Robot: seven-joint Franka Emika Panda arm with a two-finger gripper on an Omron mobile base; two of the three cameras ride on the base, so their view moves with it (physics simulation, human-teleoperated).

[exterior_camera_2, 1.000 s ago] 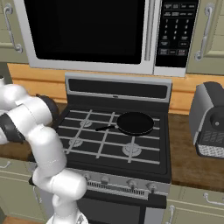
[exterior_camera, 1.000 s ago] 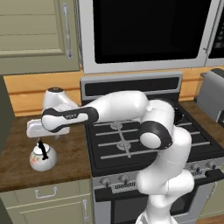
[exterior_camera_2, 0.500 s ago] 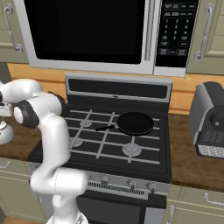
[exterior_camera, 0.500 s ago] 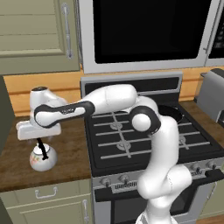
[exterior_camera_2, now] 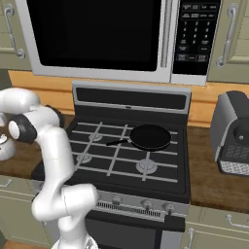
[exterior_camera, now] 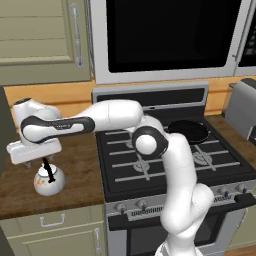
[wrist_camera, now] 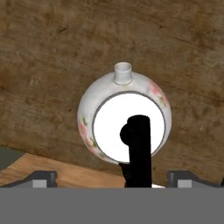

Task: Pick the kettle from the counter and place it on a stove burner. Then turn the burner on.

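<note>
Worktop (exterior_camera: 75, 175), brown wood grain: carries the kettle (exterior_camera: 49, 180), just below my hand, left of the stove burner (exterior_camera: 142, 164) it is bound for. Arm: over the last second I have moved my hand further left over the worktop. Hand (exterior_camera: 36, 161): now directly above the kettle, fingers spread wide either side of the upright black handle (wrist_camera: 139, 144), nothing pinched. Judgement: reach done; descent and closing on the handle come next.
</note>
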